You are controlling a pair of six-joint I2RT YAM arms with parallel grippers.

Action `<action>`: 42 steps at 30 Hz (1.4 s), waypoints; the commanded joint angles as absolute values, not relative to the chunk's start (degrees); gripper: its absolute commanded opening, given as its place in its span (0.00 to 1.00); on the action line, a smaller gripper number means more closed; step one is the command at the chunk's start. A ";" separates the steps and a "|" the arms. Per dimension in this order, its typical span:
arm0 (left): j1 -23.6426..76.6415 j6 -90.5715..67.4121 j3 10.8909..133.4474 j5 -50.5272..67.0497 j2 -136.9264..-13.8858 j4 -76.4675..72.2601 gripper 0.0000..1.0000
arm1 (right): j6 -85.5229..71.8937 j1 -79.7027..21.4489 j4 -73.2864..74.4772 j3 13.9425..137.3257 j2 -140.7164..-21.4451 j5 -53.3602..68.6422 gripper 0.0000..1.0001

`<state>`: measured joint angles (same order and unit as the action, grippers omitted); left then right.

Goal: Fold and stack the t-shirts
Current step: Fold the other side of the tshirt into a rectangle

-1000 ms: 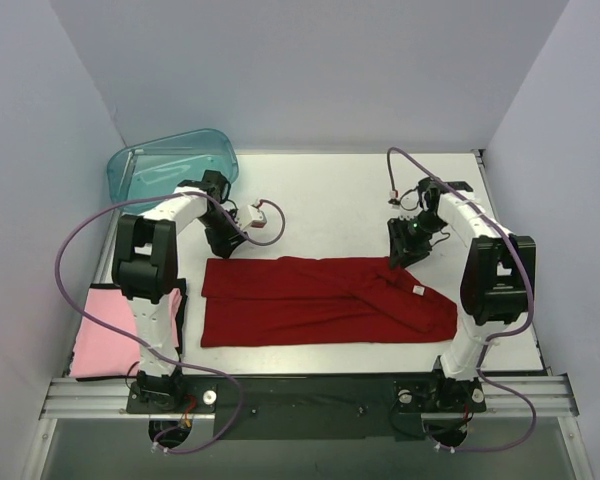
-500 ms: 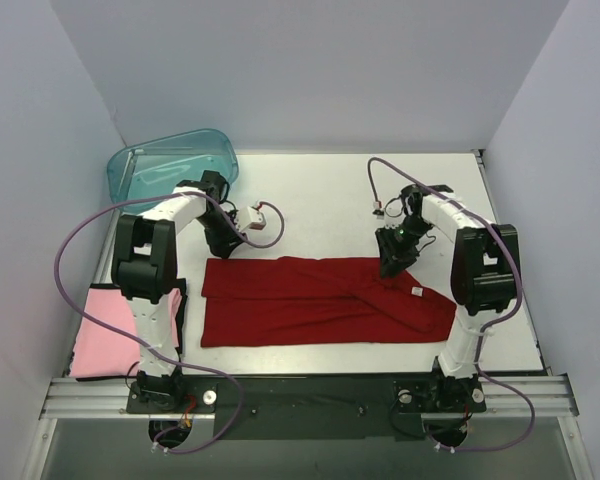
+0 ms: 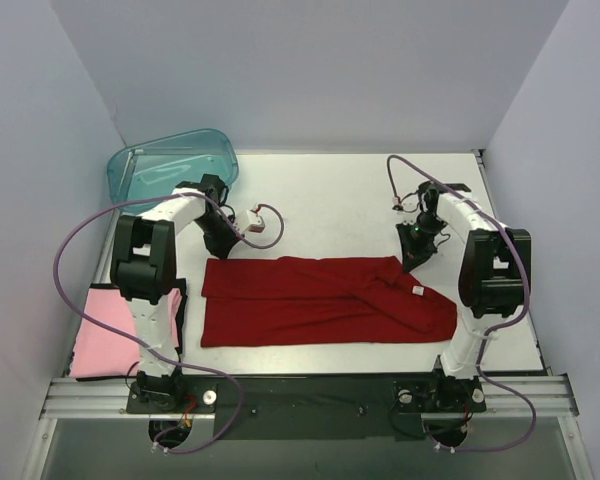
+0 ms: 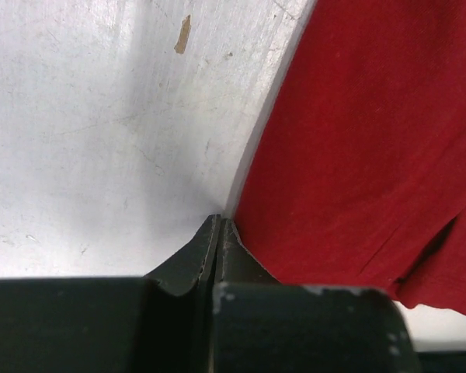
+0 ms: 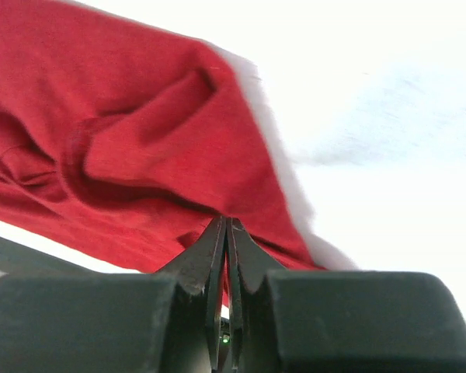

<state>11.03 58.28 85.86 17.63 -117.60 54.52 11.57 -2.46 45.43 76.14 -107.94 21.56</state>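
At far edge of red t-shirt point(image 3: 320, 300): left fingers point(image 4: 185, 266) closed at corner; right fingers point(image 5: 199, 261) pinching cloth.

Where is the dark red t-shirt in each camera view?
Top external: dark red t-shirt spread out, centre of the white table.
Left wrist: dark red t-shirt fills the right side.
Right wrist: dark red t-shirt bunched, upper left to centre.
Shared landmark: white table along its edge.

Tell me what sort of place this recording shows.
Most likely a lab robot test cell: plain pale walls box in a white table, the left arm and right arm are bolted to a metal rail at its near edge, and a dark red t-shirt lies spread for folding.
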 commanded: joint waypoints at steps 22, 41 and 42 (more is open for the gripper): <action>11.16 55.46 84.90 19.86 -114.17 55.90 0.00 | 16.87 -11.78 43.86 76.20 -105.90 21.45 0.66; 11.07 54.68 85.69 18.20 -114.17 55.38 0.00 | 15.38 2.17 45.44 78.75 -102.82 24.18 0.00; 11.07 54.23 85.78 17.85 -114.26 55.11 0.00 | 15.38 2.72 45.53 79.97 -103.53 23.30 0.00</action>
<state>11.14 55.57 84.97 17.80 -116.79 54.89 15.64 -0.82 42.74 75.94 -105.45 25.28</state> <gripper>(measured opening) 0.022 0.009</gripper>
